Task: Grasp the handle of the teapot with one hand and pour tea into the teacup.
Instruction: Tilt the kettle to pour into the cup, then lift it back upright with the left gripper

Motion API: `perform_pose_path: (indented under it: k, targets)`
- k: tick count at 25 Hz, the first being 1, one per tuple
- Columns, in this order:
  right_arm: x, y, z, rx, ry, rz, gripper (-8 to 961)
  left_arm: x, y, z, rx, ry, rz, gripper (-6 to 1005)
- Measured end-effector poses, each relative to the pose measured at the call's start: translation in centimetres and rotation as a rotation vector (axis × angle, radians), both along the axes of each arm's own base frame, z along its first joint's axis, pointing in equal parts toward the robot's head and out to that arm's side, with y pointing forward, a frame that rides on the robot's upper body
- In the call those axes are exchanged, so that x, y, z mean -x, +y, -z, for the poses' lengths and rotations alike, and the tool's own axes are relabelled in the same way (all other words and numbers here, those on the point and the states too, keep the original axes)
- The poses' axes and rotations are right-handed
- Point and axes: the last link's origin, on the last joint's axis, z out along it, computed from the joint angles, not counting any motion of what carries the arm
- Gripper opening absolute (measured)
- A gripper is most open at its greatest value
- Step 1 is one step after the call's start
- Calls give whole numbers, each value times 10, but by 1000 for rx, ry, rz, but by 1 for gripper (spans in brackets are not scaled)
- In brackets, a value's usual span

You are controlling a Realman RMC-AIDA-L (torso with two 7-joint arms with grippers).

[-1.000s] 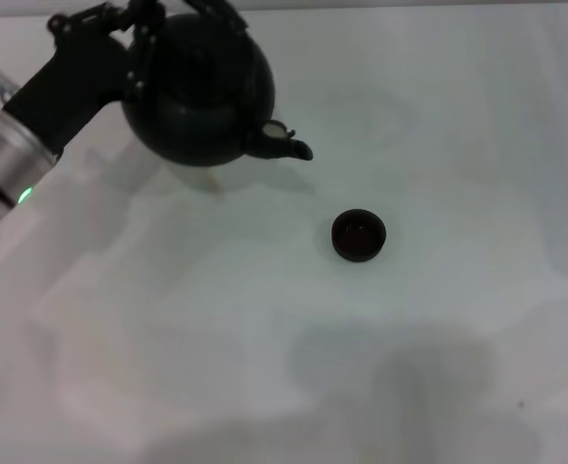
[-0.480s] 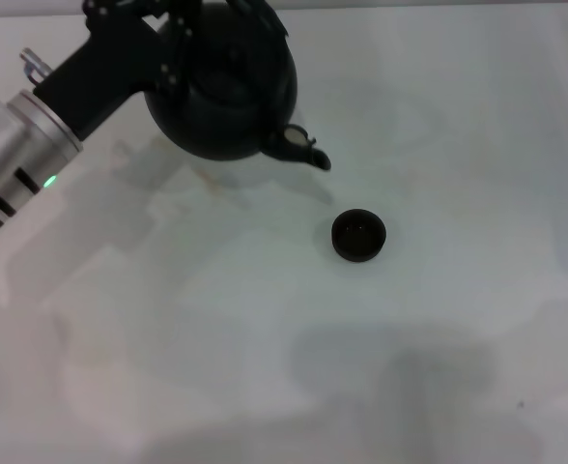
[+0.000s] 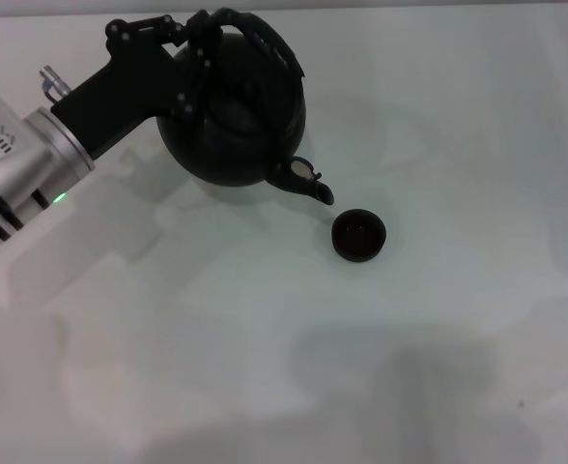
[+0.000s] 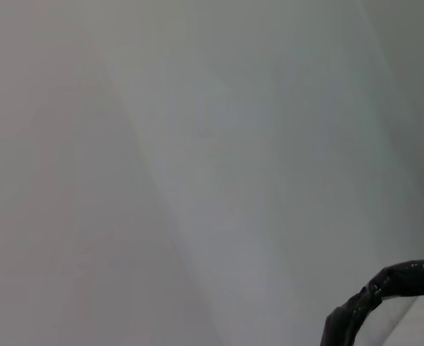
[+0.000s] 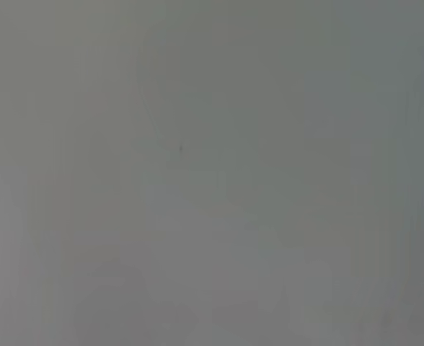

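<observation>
Gripping the handle (image 3: 265, 43), the left gripper (image 3: 199, 39) holds the teapot (image 3: 231, 121) tilted above the white table (image 3: 439, 348), its spout (image 3: 308, 184) pointing down just beside the teacup (image 3: 358, 235), which stands on the table near the middle.

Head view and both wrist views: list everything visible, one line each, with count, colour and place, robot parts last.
Round matte-black teapot: one, black, a little left of centre, tilted with its spout toward the cup.
Arched black handle: one, black, over the teapot's top; a piece also shows in the left wrist view.
Small round handleless teacup: one, dark brown-black, near centre, just beside and below the spout tip.
White table: one, white, beneath everything.
Left hand: one, black on a silver arm, far left, shut on the handle.
Right hand: not in view.
</observation>
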Motion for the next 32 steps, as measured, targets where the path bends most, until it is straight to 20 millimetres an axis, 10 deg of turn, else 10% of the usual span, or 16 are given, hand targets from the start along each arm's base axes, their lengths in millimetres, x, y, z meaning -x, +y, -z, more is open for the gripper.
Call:
perform_pose_path:
  k: [32]
  targets:
    - [-3,-3,0,5,-1,7,873,-27,12,29,-43,159,97,117]
